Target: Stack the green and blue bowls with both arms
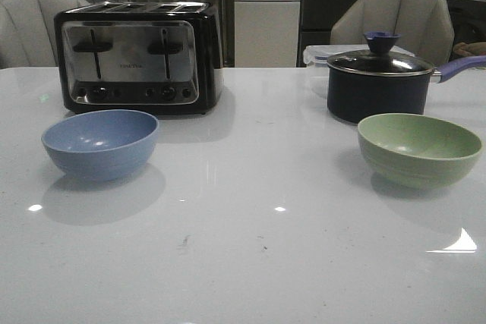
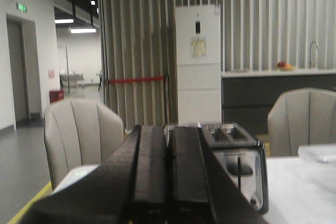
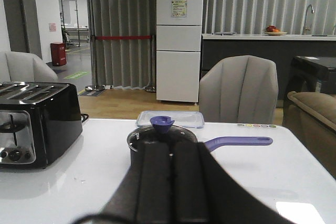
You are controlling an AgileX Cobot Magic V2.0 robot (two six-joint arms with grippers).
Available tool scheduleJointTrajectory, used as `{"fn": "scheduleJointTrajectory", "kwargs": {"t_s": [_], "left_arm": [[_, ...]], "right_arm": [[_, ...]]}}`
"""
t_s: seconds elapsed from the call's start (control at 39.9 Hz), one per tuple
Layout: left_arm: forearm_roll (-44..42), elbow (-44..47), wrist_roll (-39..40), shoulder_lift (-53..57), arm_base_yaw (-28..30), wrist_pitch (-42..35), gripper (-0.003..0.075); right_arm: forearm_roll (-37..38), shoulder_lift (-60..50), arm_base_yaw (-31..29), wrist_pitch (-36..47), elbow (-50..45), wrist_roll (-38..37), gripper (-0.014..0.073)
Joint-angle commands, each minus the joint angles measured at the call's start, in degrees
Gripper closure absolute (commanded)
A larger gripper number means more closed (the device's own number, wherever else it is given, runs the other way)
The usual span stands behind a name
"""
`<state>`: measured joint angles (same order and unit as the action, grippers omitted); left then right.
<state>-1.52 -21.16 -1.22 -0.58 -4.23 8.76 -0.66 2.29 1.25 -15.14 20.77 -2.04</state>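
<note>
A black toaster (image 1: 137, 56) stands at the table's (image 1: 243, 263) far left, a lidded dark saucepan (image 1: 380, 81) far right, a clear container (image 1: 319, 57) behind it, chairs (image 1: 391, 24) beyond.

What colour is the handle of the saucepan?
The handle is purple-blue; the right wrist view shows it best.

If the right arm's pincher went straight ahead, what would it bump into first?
Most likely the dark saucepan: it sits straight ahead of the shut right gripper, lid knob right above the fingertips. How far away it is, I can't tell.
</note>
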Motion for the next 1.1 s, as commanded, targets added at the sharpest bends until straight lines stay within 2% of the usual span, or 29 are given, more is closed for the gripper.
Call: {"fn": "scheduleJointTrajectory", "kwargs": {"t_s": [0.0, 0.18, 0.28, 0.48, 0.83, 0.93, 1.08], "left_arm": [[0.2, -7.89, 0.59, -4.48, 0.03, 3.08, 0.0627], [0.24, -17.85, 0.59, -12.39, 0.03, 15.26, 0.0627], [0.48, -19.29, 0.59, -15.74, 0.03, 18.26, 0.0627], [0.48, -19.29, 0.59, -20.71, 0.03, 24.12, 0.0627], [2.22, -17.07, 0.59, -26.84, 0.03, 25.42, 0.0626], [2.22, -16.2, 0.59, -27.84, 0.03, 25.28, 0.0573], [2.22, -15.98, 0.59, -28.58, 0.03, 24.97, 0.027]], "right_arm": [[0.66, 5.52, -0.33, -1.75, 8.6, 0.52, 0.0541], [0.66, 14.57, -0.33, -12.29, 17.64, 0.52, 0.0541], [0.66, 19.45, -0.33, -16.3, 19.61, 0.52, 0.0541], [0.66, 27.07, -0.33, -18.93, 19.32, 0.52, 0.0541], [0.66, 40.05, -0.33, -20.69, 19.32, 0.52, 0.0528], [0.66, 43.45, -0.33, -20.42, 19.32, 0.52, 0.0421], [0.66, 49.57, -0.33, -17.64, 19.32, 0.52, 0.0111]]}}
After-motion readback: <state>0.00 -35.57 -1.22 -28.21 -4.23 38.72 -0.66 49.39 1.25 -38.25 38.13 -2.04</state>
